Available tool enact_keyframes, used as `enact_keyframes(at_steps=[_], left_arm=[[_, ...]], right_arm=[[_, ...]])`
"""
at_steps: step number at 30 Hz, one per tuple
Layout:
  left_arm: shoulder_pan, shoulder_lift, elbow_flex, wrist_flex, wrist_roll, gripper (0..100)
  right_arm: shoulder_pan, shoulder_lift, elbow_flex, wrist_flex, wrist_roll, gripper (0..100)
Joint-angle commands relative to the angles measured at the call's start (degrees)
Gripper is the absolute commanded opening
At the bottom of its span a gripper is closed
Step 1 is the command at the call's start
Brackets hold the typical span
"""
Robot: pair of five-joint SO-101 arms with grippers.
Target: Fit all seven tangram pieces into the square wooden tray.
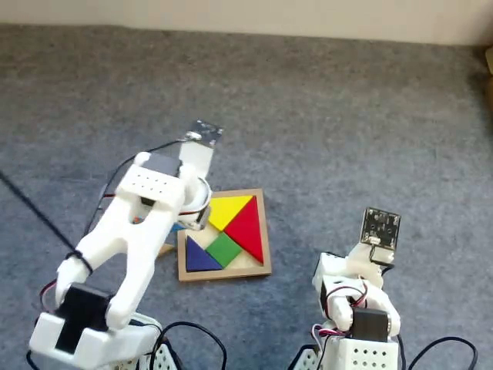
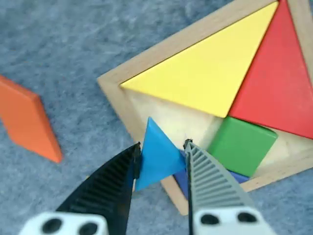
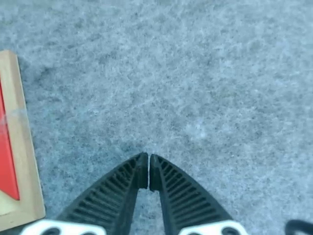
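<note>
Where the left tool (image 2: pixel 162 145) hangs above the tray (image 2: pixel 161 54), it clamps the light-blue triangle (image 2: pixel 156 159).

The right tool (image 3: pixel 148 170) pinched together over grey carpet (image 3: pixel 205 73) — tray (image 3: pixel 23 147) corner with red piece (image 3: pixel 5 171) nearby

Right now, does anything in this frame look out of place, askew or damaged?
Nothing damaged or spilled. The orange piece lies on the carpet outside the wooden tray, and the light blue triangle is clamped in the left gripper over the tray's rim, not yet seated.
</note>
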Motion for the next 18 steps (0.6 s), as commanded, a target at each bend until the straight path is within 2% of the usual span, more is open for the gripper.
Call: enact_keyframes(at_steps=[1,6,10,18], left_arm=[[2.59,1.8,-0.84,-2.02,5.54,4],[4.7,4.18,-1.27,-3.52,14.15,4],[5.23,4.18,-4.7,-1.23,23.03,4],[5.23,4.7,-6.02,-0.18,25.23,5]], right_arm=[[0.13,-1.1,6.29,-0.22,-0.44,1.9],[0.13,-1.1,6.29,-0.22,-0.44,1.9],[0.13,-1.1,6.29,-0.22,-0.44,1.9],[0.22,-1.1,6.29,-0.22,-0.44,1.9]])
